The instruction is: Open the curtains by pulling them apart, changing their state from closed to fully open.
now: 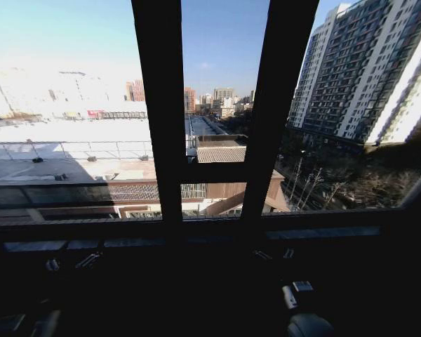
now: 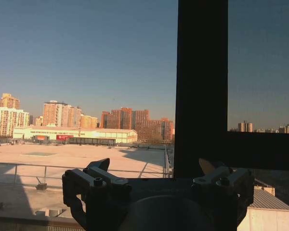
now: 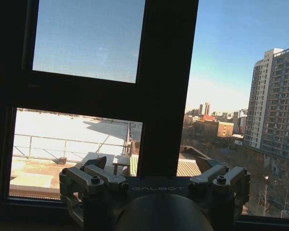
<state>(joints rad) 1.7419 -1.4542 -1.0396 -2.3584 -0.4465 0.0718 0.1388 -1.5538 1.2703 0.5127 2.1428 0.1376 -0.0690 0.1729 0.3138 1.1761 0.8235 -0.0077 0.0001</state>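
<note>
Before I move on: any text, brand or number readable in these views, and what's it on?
"GALBOT": embossed on the right gripper body, right wrist view.
Red signs on a distant low building in the left wrist view: too small to read.
Nothing else legible.

Dark-barred window glass (image 1: 77, 105) stands uncovered from left to right; whether the pale streak (image 1: 419, 184) at the far right is the sheer off-white fabric curtains cannot be told.

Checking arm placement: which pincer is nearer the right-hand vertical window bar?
Right. The right pincer sits low, directly facing the right-hand window bar. The left pincer is off to that bar's left, facing the other bar.
</note>
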